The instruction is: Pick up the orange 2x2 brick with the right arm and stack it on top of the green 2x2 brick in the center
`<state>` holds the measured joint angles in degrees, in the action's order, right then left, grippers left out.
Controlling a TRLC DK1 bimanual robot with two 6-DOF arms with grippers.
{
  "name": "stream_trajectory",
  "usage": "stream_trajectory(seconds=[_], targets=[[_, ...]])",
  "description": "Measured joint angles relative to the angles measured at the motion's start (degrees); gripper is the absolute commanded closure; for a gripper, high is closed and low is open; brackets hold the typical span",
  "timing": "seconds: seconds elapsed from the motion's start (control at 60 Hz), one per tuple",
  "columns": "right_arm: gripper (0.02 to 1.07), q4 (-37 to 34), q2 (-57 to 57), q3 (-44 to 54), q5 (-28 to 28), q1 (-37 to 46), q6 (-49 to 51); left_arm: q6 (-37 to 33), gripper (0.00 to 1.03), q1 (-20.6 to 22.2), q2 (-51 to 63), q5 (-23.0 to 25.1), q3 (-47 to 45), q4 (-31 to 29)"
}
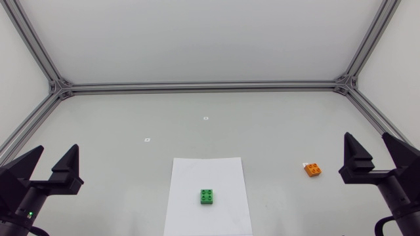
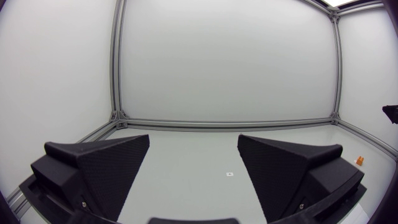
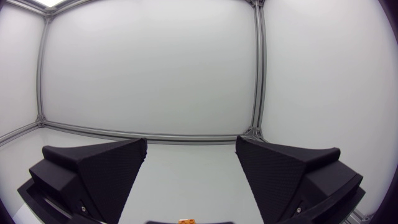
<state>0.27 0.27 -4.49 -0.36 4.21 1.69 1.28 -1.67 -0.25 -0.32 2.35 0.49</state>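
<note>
A: How did the jaws stand on the right gripper [image 1: 367, 141]?

B: Spread wide, with nothing between the two wedge fingers. The left gripper [image 1: 56, 149] was the same, gaping and empty, held up at its own side of the table [image 1: 275, 124].

A: And the orange brick [image 1: 312, 169]?

B: On the bare table, studs up, near the right gripper on the side toward the centre, and apart from the fingers. In the right wrist view only a sliver of it showed, under the gripper between the finger bases.

A: The green brick [image 1: 207, 196]?

B: In the centre, on a white sheet of paper [image 1: 190, 174], well apart from the orange one. Nothing sat on top of it, so I'd judge the pick-up was not yet begun.

A: What could have spoiled it from there?

B: The orange brick looked slightly turned relative to the fingers. If the wrist didn't square up with its faces, the wedges could catch a corner and spin or flick it away. It was also small against such broad fingers, so a descent a little off could knock it aside. Later, the green brick lay loose on paper, and pressing down off-centre might slide brick and sheet instead of seating the studs
</note>
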Motion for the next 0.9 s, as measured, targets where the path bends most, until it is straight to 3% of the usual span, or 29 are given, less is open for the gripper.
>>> stream_trajectory(seconds=[0.167,0.383,0.667,0.9], targets=[[0.06,0.09,3.39,-5.92,0.00,0.00,0.00,-0.02,0.04,0.00,0.00,0.00,0.00,0.00],[0.06,-1.16,18.67,-17.40,0.42,0.00,0.00,-0.02,0.04,0.00,0.00,0.00,0.00,0.00],[0.06,-14.29,35.43,-31.93,-1.55,0.24,-0.26,-0.02,0.04,0.00,0.00,0.00,0.00,0.00],[0.06,-24.76,47.04,-41.29,-7.43,2.56,-0.50,-0.02,0.04,0.00,0.00,0.00,0.00,0.02]])
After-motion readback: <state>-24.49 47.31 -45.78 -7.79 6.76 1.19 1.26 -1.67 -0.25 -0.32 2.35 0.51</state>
